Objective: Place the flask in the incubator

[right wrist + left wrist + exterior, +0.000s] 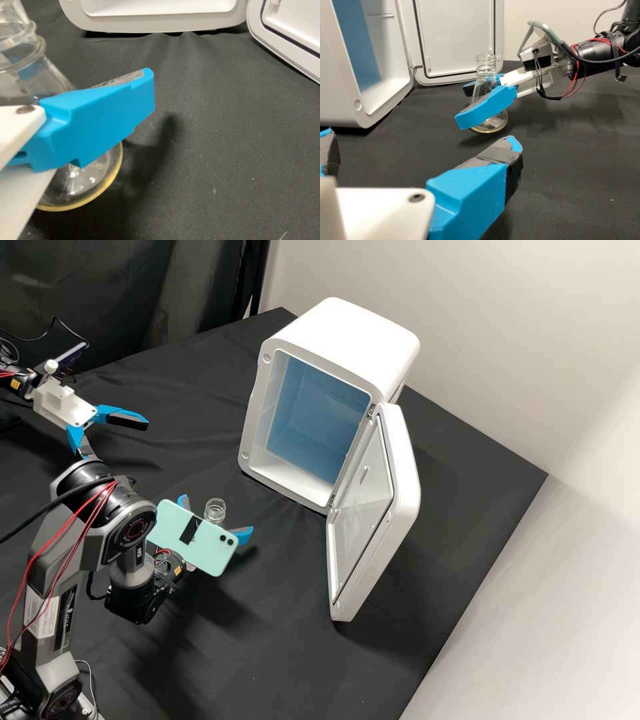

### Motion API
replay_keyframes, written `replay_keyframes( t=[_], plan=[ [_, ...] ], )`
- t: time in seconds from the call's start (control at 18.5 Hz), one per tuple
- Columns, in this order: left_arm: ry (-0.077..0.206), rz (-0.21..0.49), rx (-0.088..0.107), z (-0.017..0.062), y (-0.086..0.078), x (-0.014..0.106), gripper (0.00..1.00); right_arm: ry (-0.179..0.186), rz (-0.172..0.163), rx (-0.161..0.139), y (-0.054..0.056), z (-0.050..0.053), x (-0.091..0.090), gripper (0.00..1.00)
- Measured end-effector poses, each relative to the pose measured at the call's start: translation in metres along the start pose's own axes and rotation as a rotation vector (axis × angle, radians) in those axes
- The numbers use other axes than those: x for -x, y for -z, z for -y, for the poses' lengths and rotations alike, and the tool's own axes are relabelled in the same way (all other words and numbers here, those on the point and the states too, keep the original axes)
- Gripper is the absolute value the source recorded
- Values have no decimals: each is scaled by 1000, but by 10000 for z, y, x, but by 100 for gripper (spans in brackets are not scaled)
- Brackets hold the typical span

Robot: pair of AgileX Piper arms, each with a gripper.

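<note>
High view: centre left, the right gripper clasps the flask; the left gripper gapes wide, upper left. Left wrist view: flask upright near the open incubator — it should be lifted level. Right wrist view: flask against one blue finger — a firm grip looks wise.

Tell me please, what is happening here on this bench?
Two robot arms are working on getting a flask into an incubator. The right gripper is around the flask, out in front of the incubator; whether it grips the flask, I cannot tell. The incubator's door is swung wide open, so the way in is free. The left gripper hangs open off to the side, holding nothing.
</note>
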Motion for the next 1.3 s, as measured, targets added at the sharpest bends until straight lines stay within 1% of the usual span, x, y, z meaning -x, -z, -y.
replay_keyframes(
  t=[0.16,0.22,0.49,0.7,0.87,0.97,1.3],
  plan=[
    [0,0,-2,0,0,0,100,0,0,0,0,0,0,100],
    [0,0,-2,0,0,0,100,0,0,0,0,0,0,0],
    [-1,-2,-1,-1,4,2,100,0,0,0,0,0,0,0],
    [5,-12,8,12,25,3,100,0,0,-2,0,0,0,0],
    [5,-12,8,12,25,3,100,0,0,-2,0,0,0,0],
    [5,-12,8,12,25,3,100,0,0,-8,0,0,0,0],
    [6,-12,9,14,26,2,100,1,1,-9,-2,4,4,0]
  ],
)
